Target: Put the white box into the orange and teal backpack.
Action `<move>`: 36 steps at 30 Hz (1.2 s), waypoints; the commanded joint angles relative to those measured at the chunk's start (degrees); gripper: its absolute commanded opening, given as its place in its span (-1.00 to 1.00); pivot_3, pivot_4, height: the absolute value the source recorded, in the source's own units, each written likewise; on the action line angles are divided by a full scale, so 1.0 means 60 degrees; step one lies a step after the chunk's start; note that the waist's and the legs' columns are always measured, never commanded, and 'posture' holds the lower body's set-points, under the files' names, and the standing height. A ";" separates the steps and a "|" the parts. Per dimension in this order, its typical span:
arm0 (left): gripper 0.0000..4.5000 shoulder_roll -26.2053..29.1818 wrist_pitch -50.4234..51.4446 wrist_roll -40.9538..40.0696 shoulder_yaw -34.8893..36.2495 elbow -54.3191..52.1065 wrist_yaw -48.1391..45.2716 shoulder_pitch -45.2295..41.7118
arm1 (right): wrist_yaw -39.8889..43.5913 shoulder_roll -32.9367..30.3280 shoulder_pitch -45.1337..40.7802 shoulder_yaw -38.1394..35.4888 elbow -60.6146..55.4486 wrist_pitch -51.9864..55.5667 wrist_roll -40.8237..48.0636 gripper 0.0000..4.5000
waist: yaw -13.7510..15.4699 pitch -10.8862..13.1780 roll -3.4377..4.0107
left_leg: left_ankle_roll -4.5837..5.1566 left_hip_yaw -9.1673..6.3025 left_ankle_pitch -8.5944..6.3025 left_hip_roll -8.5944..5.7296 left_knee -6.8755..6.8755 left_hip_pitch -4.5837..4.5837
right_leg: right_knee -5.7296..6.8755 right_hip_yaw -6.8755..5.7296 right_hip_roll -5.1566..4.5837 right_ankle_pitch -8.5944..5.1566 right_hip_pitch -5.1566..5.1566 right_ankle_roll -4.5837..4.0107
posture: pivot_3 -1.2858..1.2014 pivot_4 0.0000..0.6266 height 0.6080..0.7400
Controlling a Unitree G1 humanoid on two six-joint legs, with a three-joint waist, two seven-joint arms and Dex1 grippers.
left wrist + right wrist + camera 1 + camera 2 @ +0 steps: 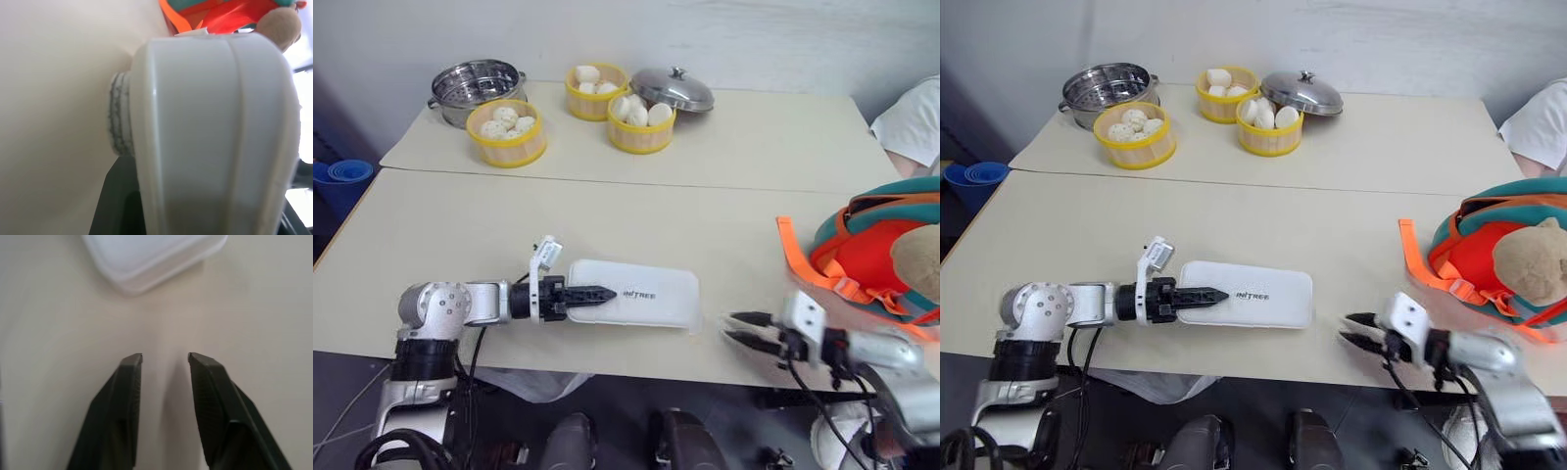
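The white box (651, 294) lies flat near the table's front edge, grey lettering up. My left gripper (607, 293) reaches in from the left and is shut on the box's left end, one black finger lying over its top. In the left wrist view the box's (215, 127) end sits between the fingers. My right gripper (744, 331) hovers just off the box's right end, open, with nothing between its fingers (127, 382); a corner of the box (146, 254) lies ahead of it. The orange and teal backpack (876, 255) with a tan bear (1533, 259) rests at the right edge.
An orange strap (793, 257) trails from the backpack toward the box. At the back stand three yellow steamer baskets of buns (507, 130), a steel pot (475, 86) and a lid (673, 89). A person's white sleeve (913, 122) shows at the far right.
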 commanded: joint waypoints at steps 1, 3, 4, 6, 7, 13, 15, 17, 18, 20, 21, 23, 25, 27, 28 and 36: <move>-0.45 0.0258 -0.3751 0.1414 -0.0617 -0.0904 -0.2547 0.0606 | -0.0302 0.0392 0.1687 -0.2381 -0.0626 0.0170 0.0956 0.27 | 0.0003 0.0000 0.0009 | -0.0002 0.0007 -0.0001 0.0000 -0.0009 0.0001 | -0.0019 0.0003 0.0000 -0.0003 0.0003 -0.0005 | 0.03 -0.52 1.00; -0.45 0.0250 -0.4780 0.1926 -0.0834 -0.0765 -0.3030 0.0805 | -0.0642 0.0732 0.2378 -0.3272 -0.0645 0.0085 0.1115 0.58 | -0.0008 0.0000 0.0009 | 0.0010 0.0010 -0.0006 0.0001 -0.0022 0.0001 | -0.0058 0.0006 -0.0003 0.0001 0.0017 0.0000 | 0.03 -0.52 1.00; -0.45 0.0256 -0.5374 0.2239 -0.0992 -0.0721 -0.3325 0.0947 | -0.0931 0.0982 0.2649 -0.3817 -0.0548 0.0086 0.1227 0.74 | -0.0026 0.0000 0.0010 | 0.0016 0.0012 -0.0017 0.0002 -0.0021 0.0004 | -0.0060 0.0011 -0.0004 0.0001 0.0020 0.0001 | 0.03 -0.52 1.00; -0.45 0.0224 -0.5977 0.2610 -0.1189 -0.0699 -0.3528 0.1178 | -0.1338 0.1340 0.3127 -0.4998 -0.0119 -0.0086 0.1340 0.99 | -0.0045 -0.0005 0.0019 | 0.0051 0.0020 -0.0056 0.0003 -0.0026 0.0005 | -0.0063 0.0026 -0.0005 0.0003 0.0017 0.0000 | 0.03 -0.52 1.00; -0.45 0.0134 -0.6228 0.2654 -0.1162 -0.0749 -0.3552 0.1301 | -0.1463 0.1477 0.3326 -0.5643 0.0148 -0.0083 0.1538 0.99 | -0.0034 -0.0005 0.0028 | 0.0060 0.0024 -0.0056 0.0004 -0.0029 0.0006 | -0.0063 0.0031 -0.0005 0.0002 0.0014 -0.0001 | 0.03 -0.52 1.00; -0.45 -0.0084 -0.6406 0.2462 -0.1023 -0.1167 -0.3545 0.1616 | -0.1055 0.0942 0.3707 -0.7104 0.1905 -0.0044 0.1847 0.99 | -0.0035 -0.0003 0.0035 | 0.0102 0.0022 -0.0034 0.0003 -0.0092 0.0006 | -0.0087 0.0032 -0.0007 0.0000 -0.0001 -0.0006 | 0.03 -0.52 1.00; -0.45 -0.0118 -0.6297 0.2366 -0.0948 -0.1220 -0.3455 0.1579 | -0.0985 0.0465 0.3376 -0.7195 0.2539 -0.0173 0.1768 0.99 | -0.0063 -0.0002 0.0038 | 0.0107 0.0028 -0.0031 0.0002 -0.0096 0.0010 | -0.0085 0.0036 -0.0007 0.0000 0.0000 -0.0006 | 0.03 -0.52 1.00; -0.45 -0.0074 -0.6142 0.2242 -0.0907 -0.1310 -0.3484 0.1550 | -0.1143 -0.0069 0.2638 -0.7161 0.3221 -0.0271 0.1752 0.99 | -0.0141 -0.0005 0.0045 | 0.0116 0.0034 -0.0025 0.0000 -0.0093 0.0012 | -0.0083 0.0043 -0.0007 0.0001 0.0003 -0.0003 | 0.03 -0.52 1.00; -0.45 -0.0008 -0.6161 0.2298 -0.0966 -0.1321 -0.3575 0.1540 | -0.1150 -0.0359 0.2101 -0.6938 0.3480 -0.0114 0.1849 0.99 | -0.0182 -0.0005 0.0045 | 0.0121 0.0035 -0.0020 -0.0003 -0.0092 0.0014 | -0.0081 0.0046 -0.0008 0.0003 0.0006 0.0000 | 0.03 -0.52 1.00; -0.45 0.0049 -0.6208 0.2397 -0.1043 -0.1293 -0.3668 0.1511 | -0.0953 -0.0771 0.1175 -0.6272 0.3739 0.0033 0.1846 0.99 | -0.0263 -0.0005 0.0049 | 0.0125 0.0036 -0.0015 -0.0007 -0.0088 0.0017 | -0.0077 0.0047 -0.0005 0.0007 0.0008 0.0007 | 0.03 -0.52 1.00; -0.45 0.0056 -0.6200 0.2401 -0.1053 -0.1294 -0.3682 0.1500 | -0.0730 -0.1002 0.0766 -0.5877 0.3828 0.0268 0.1882 0.99 | -0.0276 -0.0005 0.0049 | 0.0124 0.0036 -0.0014 -0.0007 -0.0089 0.0017 | -0.0074 0.0047 -0.0003 0.0008 0.0006 0.0009 | 0.03 -0.52 1.00; -0.45 0.0066 -0.6136 0.2348 -0.1034 -0.1341 -0.3682 0.1492 | -0.0487 -0.1380 -0.0143 -0.5283 0.4098 0.0568 0.1939 0.99 | -0.0259 -0.0003 0.0052 | 0.0117 0.0031 -0.0011 -0.0006 -0.0096 0.0017 | -0.0070 0.0047 0.0010 0.0009 0.0000 0.0011 | 0.03 -0.52 1.00; -0.45 0.0058 -0.6114 0.2304 -0.0959 -0.1360 -0.3654 0.1495 | -0.0373 -0.1610 -0.1326 -0.4757 0.4356 0.0895 0.2180 0.99 | -0.0251 0.0000 0.0057 | 0.0109 0.0025 -0.0007 -0.0005 -0.0097 0.0012 | -0.0066 0.0044 0.0016 0.0010 -0.0005 0.0014 | 0.03 -0.52 1.00; -0.45 0.0086 -0.6075 0.2265 -0.0846 -0.1353 -0.3631 0.1508 | -0.0215 -0.1704 -0.2215 -0.4219 0.4308 0.1274 0.2334 0.82 | -0.0248 0.0003 0.0063 | 0.0106 0.0026 -0.0005 -0.0007 -0.0087 0.0005 | -0.0065 0.0044 0.0015 0.0016 -0.0007 0.0026 | 0.03 -0.52 1.00; -0.45 0.0121 -0.6036 0.2240 -0.0762 -0.1334 -0.3606 0.1523 | -0.0144 -0.1686 -0.2564 -0.3899 0.4176 0.1453 0.2371 0.73 | -0.0248 0.0004 0.0063 | 0.0106 0.0027 -0.0005 -0.0007 -0.0085 0.0006 | -0.0066 0.0045 0.0014 0.0017 -0.0006 0.0028 | 0.03 -0.52 1.00; -0.45 -0.0027 -0.5584 0.1674 0.0686 -0.0522 -0.2853 0.1512 | -0.0568 -0.0315 -0.4337 -0.1814 0.2529 0.1865 0.2560 -0.45 | -0.0283 0.0005 0.0060 | 0.0093 0.0025 0.0001 -0.0002 -0.0069 0.0007 | -0.0049 0.0043 0.0014 0.0023 -0.0007 0.0039 | 0.03 -0.52 1.00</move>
